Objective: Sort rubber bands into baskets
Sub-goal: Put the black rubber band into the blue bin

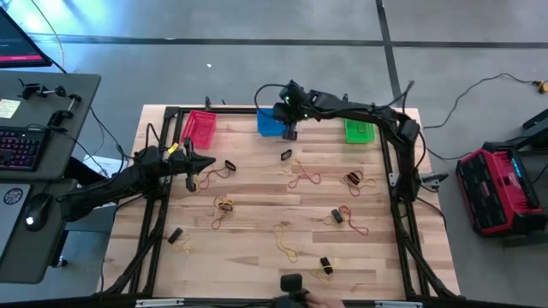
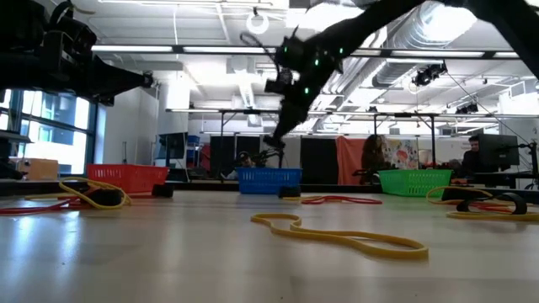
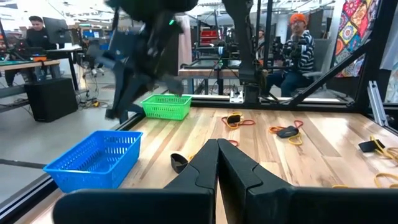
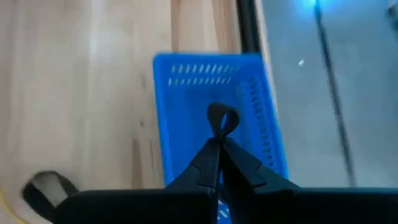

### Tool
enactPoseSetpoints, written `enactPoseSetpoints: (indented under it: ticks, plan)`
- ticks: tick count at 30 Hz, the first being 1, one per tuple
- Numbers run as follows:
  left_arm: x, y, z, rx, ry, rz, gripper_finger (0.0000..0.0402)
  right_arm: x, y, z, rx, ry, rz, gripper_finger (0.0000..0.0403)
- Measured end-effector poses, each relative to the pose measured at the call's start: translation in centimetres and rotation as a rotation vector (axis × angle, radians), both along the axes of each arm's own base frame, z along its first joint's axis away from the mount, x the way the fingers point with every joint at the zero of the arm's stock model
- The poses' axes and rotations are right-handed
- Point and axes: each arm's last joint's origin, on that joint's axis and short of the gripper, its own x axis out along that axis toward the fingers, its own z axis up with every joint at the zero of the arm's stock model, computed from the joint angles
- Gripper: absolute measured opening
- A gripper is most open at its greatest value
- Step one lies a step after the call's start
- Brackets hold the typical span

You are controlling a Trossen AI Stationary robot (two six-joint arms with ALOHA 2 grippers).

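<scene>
Three mesh baskets stand along the table's far edge: red-pink [image 1: 199,128], blue [image 1: 269,122] and green [image 1: 360,130]. Rubber bands lie scattered flat on the wood, among them a black one [image 1: 286,155], a red one [image 1: 304,178] and a yellow one [image 1: 287,244]. My right gripper [image 1: 289,133] hangs over the blue basket [image 4: 211,118], shut on a small black rubber band [image 4: 222,118]. My left gripper [image 1: 208,164] waits shut and level at the table's left side, near the red-pink basket, holding nothing. My right gripper pinches the black rubber band between its two fingertips [image 4: 211,155], by one end of the loop. The free part of the loop [image 4: 222,115] sticks out past the tips. The fingers slant downward. The band is lifted clear, above the blue basket's inside.
Dark frame bars run along the table's edges [image 1: 394,171]. A desk with a keyboard [image 1: 21,145] stands left of the table, and a red case [image 1: 497,188] lies on the floor at the right. People sit in the room beyond [image 3: 298,43].
</scene>
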Motion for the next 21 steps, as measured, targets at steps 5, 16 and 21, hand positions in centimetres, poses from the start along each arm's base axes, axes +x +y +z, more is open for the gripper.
enactPoseSetpoints:
  ticks: [5,16,21]
  plan:
    - [0.0,0.0,0.0,-0.008,0.003,0.0,0.0,0.2,-1.3,-2.0,0.072,-0.015,-0.022,0.0]
    - [0.0,0.0,0.0,-0.01,0.003,0.0,0.0,0.3,-2.0,-3.2,0.142,-0.044,-0.07,0.0018]
    - [0.0,0.0,0.0,-0.033,-0.007,0.0,0.0,0.3,-2.2,-3.1,0.105,-0.034,-0.137,0.0071]
